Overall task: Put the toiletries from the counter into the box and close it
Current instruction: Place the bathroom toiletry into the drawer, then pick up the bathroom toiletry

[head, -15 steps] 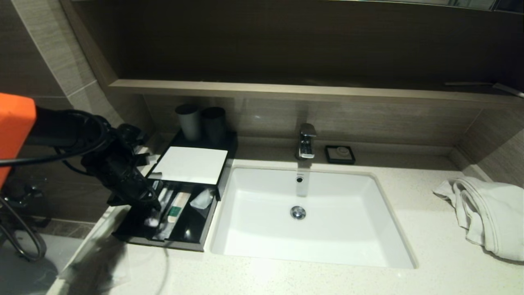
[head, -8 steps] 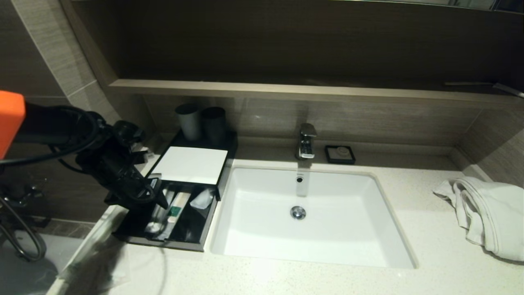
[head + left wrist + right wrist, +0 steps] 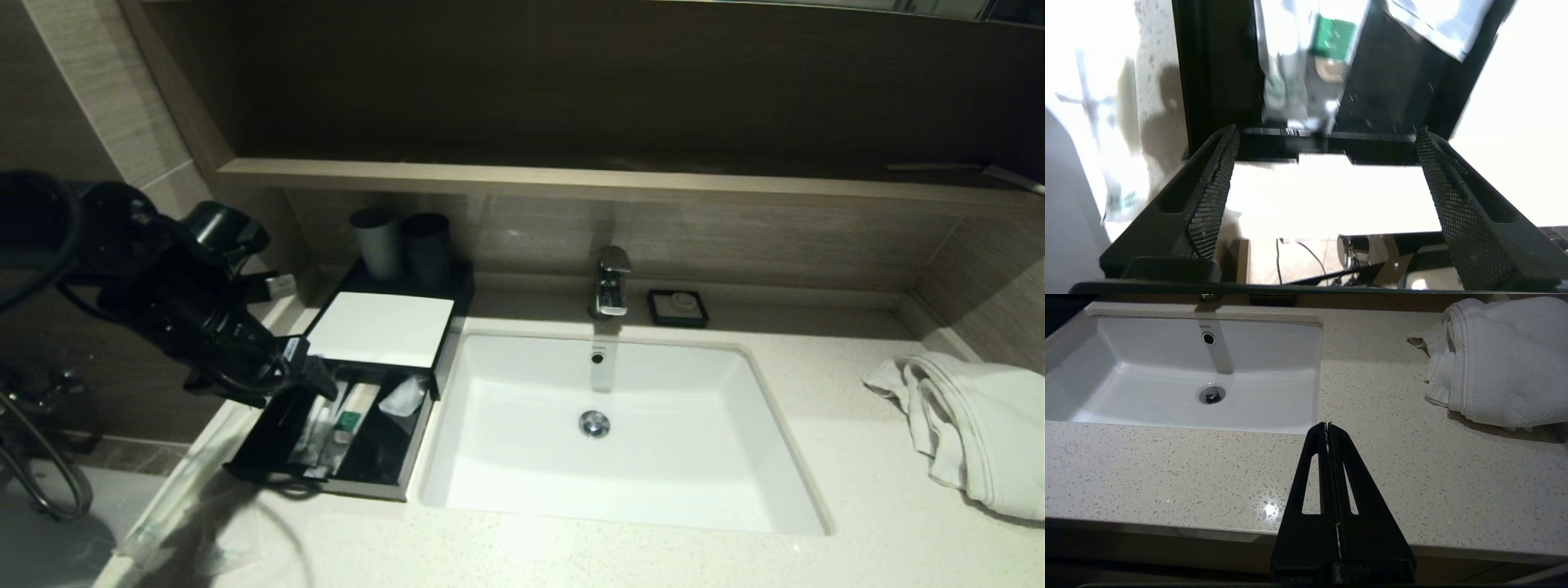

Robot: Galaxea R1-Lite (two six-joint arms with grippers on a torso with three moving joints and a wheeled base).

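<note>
The left end effector [image 3: 314, 377] has lifted back from the box [image 3: 343, 482] at the table's [image 3: 571, 555] left edge, leaving the toiletries [image 3: 339, 420] inside, but another packaged one still lies on the counter left of the box, so fetching it looks next. Its fingers [image 3: 1214, 183] are spread wide, released and empty. The right end effector [image 3: 1327, 426] sits clenched over the table's front edge

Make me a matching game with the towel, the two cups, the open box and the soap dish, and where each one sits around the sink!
Things:
1. towel
2. two cups
3. open box
4. soap dish

Places:
A. just right of the tap
B. left of the sink, holding toiletries
C. far right on the counter
D. behind the box, against the wall

Pairs: 1-C, 2-D, 3-B, 4-A
</note>
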